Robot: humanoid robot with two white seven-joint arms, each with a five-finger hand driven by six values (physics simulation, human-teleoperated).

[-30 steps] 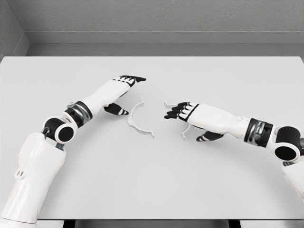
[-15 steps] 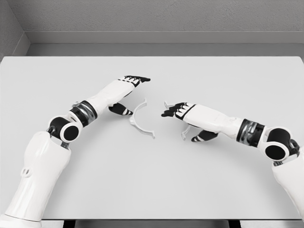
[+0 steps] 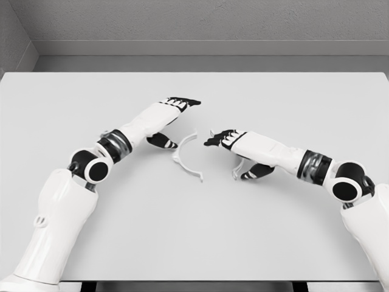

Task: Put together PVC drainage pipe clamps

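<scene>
White clamp half (image 3: 185, 157) lies on the grey tabletop (image 3: 194, 231), just beside the released left hand (image 3: 173, 115). Right hand (image 3: 234, 146) released, covering second clamp half (image 3: 236, 172).

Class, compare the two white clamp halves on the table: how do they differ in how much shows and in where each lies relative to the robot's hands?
1. The left clamp half shows whole, a full arc; the right clamp half is mostly hidden under the right hand.
2. The left clamp half lies just right of the left hand, uncovered; the right one sits beneath its hand.
Both are thin, white, curved pieces lying on the table.
</scene>
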